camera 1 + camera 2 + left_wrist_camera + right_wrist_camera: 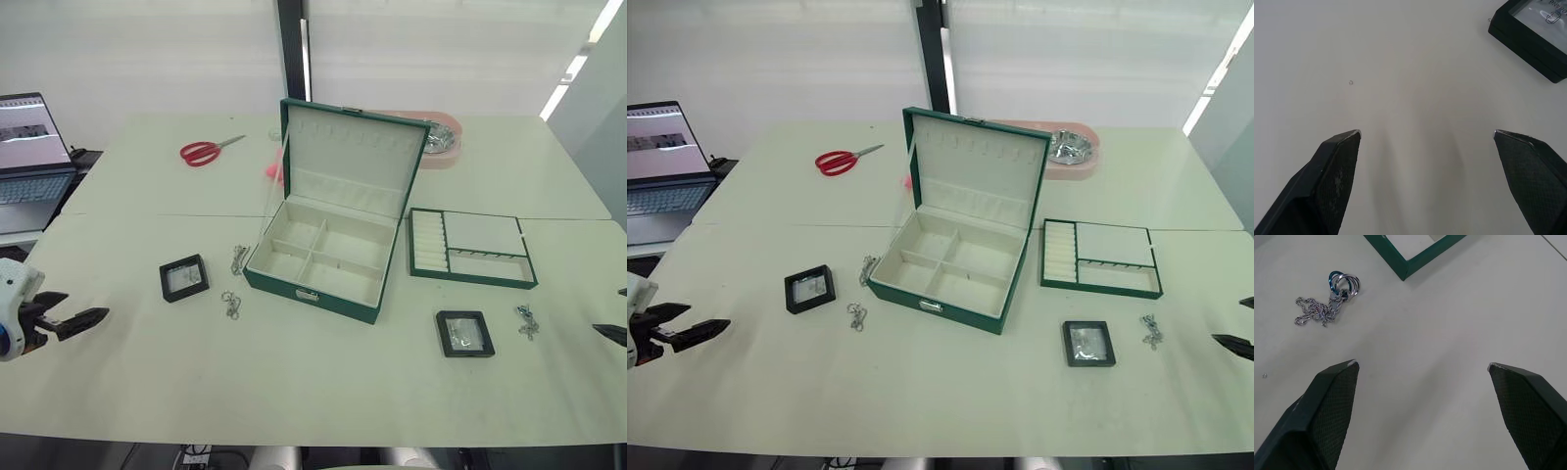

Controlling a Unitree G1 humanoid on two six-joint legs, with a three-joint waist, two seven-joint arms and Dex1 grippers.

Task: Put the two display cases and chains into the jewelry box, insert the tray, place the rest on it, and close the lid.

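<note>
Head views: jewelry box (318,262) at frame centre, lid (351,159) propped upright, all four compartments empty. Tray (472,249) parked right of centre, not inserted. One display case (184,277) left of the box, the other (464,333) lower right, chains (237,258) scattered beside them. Nothing loaded yet, so the whole job judged still ahead.

Left wrist view: left gripper (1426,133) over bare table (1415,73), fingers spread wide, pinching nothing; case corner (1533,39) at upper right.

Right wrist view: right gripper (1422,364) likewise spread and empty; chain with rings (1327,303) at upper left, tray corner (1415,262) at top.
</note>
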